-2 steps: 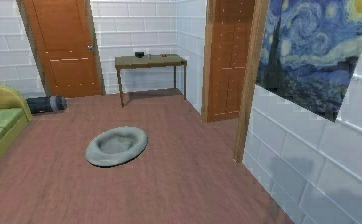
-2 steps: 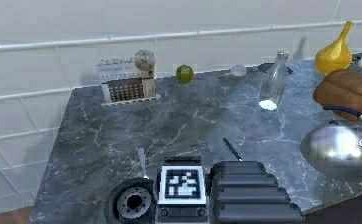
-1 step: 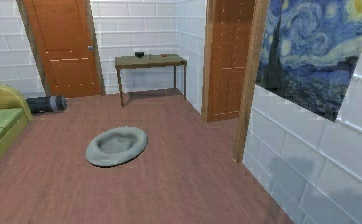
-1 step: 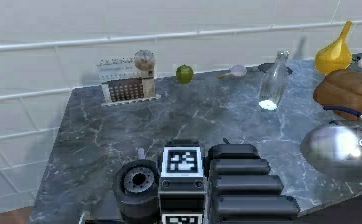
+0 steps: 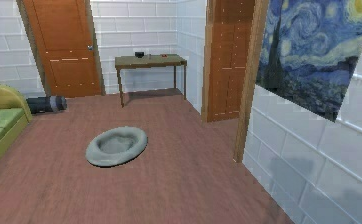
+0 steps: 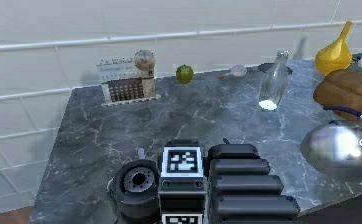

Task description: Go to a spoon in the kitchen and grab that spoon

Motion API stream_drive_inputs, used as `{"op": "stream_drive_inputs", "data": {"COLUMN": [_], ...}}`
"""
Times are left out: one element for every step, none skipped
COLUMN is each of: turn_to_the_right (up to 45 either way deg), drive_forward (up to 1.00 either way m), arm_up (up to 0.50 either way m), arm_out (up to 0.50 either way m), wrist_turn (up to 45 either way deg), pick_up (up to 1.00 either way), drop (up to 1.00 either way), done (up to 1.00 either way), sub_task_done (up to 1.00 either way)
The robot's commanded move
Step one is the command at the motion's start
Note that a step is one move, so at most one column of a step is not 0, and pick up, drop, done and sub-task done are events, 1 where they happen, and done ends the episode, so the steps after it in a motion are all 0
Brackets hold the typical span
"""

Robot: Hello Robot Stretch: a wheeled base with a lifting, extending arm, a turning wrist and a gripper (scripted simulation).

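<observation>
A small grey spoon-like thing (image 6: 234,72) lies near the back wall on a dark marble counter (image 6: 99,150) in the arm side view. At the bottom edge rises the arm, with a white marked square (image 6: 185,165). Left of that square sits the gripper's dark round body (image 6: 139,186), low over the counter's near part. Its far end cannot be made out, so I cannot tell whether it holds anything. The spoon-like thing lies well beyond it, up and to the right.
On the counter stand a small rack (image 6: 124,84), a shaker (image 6: 144,62), a green apple (image 6: 184,73), a glass bottle (image 6: 274,82), a yellow funnel (image 6: 335,50), bread (image 6: 345,92) and a kettle (image 6: 339,146). The forward view has a grey pet bed (image 5: 116,146), a wooden table (image 5: 150,64), doors (image 5: 64,45), a green sofa (image 5: 3,125) and a painting (image 5: 314,50).
</observation>
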Motion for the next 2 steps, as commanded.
{"op": "stream_drive_inputs", "data": {"turn_to_the_right": [0.0,0.0], "drive_forward": [0.0,0.0], "arm_up": [0.0,0.0], "arm_out": [0.0,0.0], "wrist_turn": [45.0,45.0], "pick_up": [0.0,0.0], "drop": [0.0,0.0], "done": [0.0,0.0], "sub_task_done": [0.0,0.0]}}
